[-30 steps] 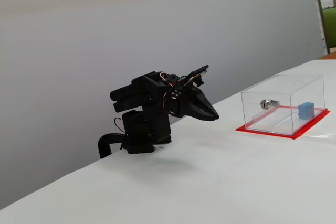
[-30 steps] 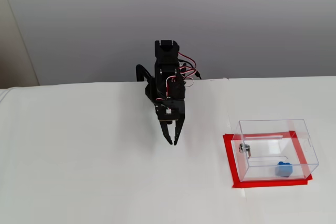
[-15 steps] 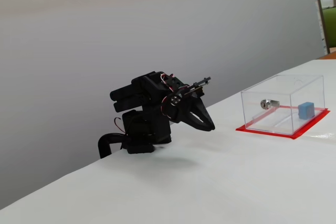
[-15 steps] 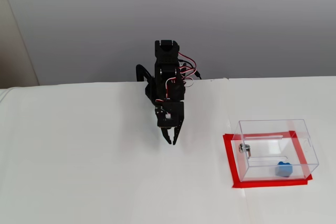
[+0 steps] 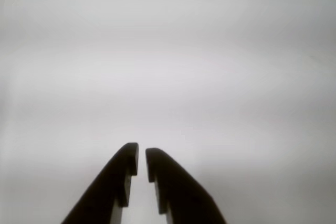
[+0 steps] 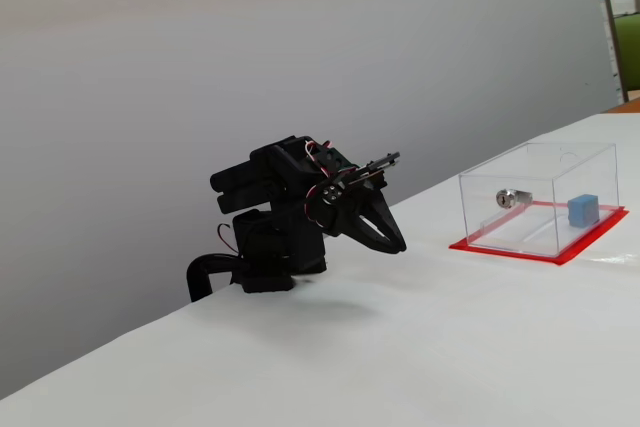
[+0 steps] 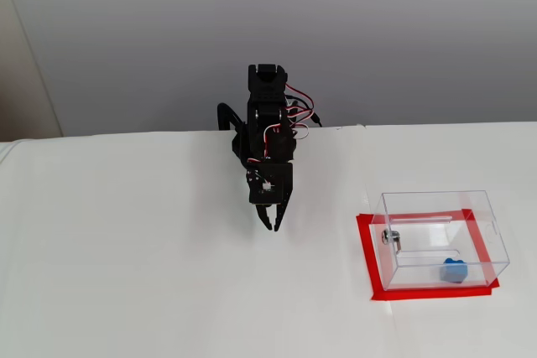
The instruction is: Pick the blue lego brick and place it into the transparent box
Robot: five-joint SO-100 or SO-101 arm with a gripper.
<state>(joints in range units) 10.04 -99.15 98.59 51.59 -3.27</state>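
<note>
The blue lego brick (image 6: 583, 209) lies inside the transparent box (image 6: 535, 175), near its right end in a fixed view; in the other fixed view the brick (image 7: 454, 271) sits at the box's (image 7: 436, 203) front right corner. The box stands on a red flat base (image 6: 520, 252) and holds a small silver lock part (image 6: 511, 197). My gripper (image 6: 398, 245) is folded back near the arm's base, well left of the box, with its black fingers nearly touching and nothing between them. It also shows in the wrist view (image 5: 142, 153) over bare white table and in the other fixed view (image 7: 272, 225).
The white table (image 6: 420, 347) ends at its far edge just behind the arm's base (image 6: 265, 262). A grey wall (image 7: 377, 31) stands behind it. Shelving (image 6: 622, 17) shows at the far right.
</note>
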